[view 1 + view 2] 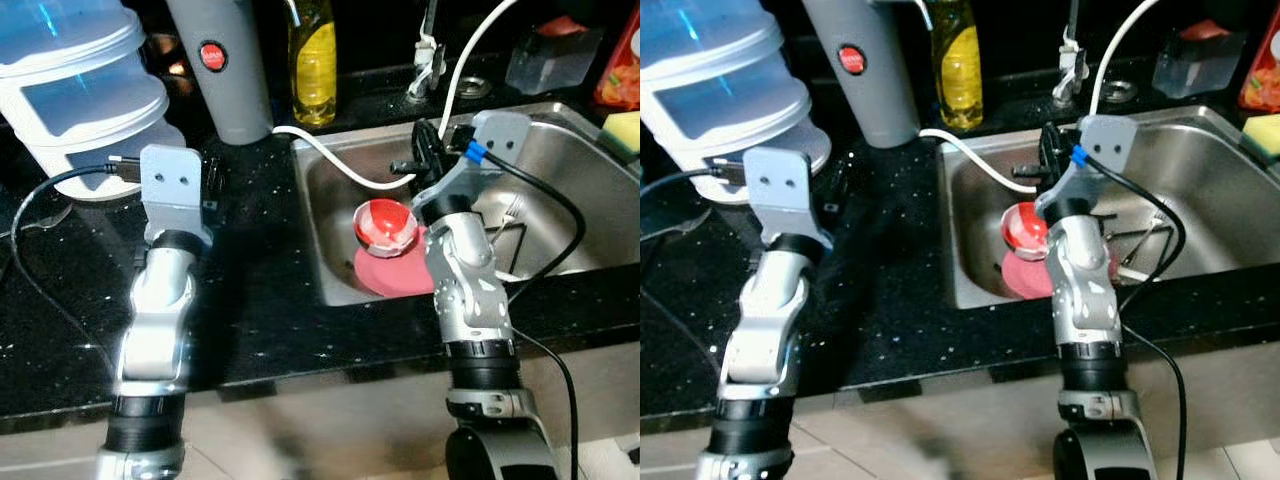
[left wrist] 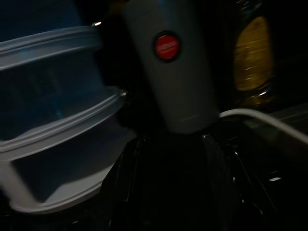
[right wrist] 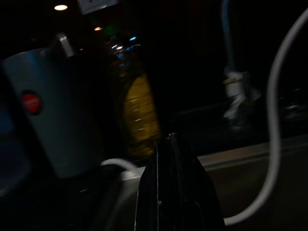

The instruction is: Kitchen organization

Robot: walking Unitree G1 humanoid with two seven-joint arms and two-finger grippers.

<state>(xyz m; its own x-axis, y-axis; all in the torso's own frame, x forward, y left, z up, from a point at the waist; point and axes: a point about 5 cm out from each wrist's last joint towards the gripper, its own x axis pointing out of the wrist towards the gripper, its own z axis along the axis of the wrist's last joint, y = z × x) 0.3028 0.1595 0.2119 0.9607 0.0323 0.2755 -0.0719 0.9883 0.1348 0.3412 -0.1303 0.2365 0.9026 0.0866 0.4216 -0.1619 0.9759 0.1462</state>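
A red bowl with a white rim (image 1: 385,224) lies tilted on a pink plate (image 1: 392,272) at the left side of the steel sink (image 1: 330,210). My right gripper (image 1: 424,152) hangs over the sink just behind and to the right of the bowl. It is shut and empty, and in the right wrist view its fingers (image 3: 168,183) meet at a point. My left gripper (image 2: 173,144) is low over the black counter (image 1: 260,290), aimed at a grey appliance (image 1: 222,70). Its dark fingers stand apart, open, with nothing between them.
A stack of clear plastic tubs (image 1: 75,95) stands at the back left. A yellow soap bottle (image 1: 313,60) stands behind the sink's corner. A white hose (image 1: 330,160) dips into the sink. Utensils (image 1: 512,225) lie in the basin, and a sponge (image 1: 622,130) sits at its right rim.
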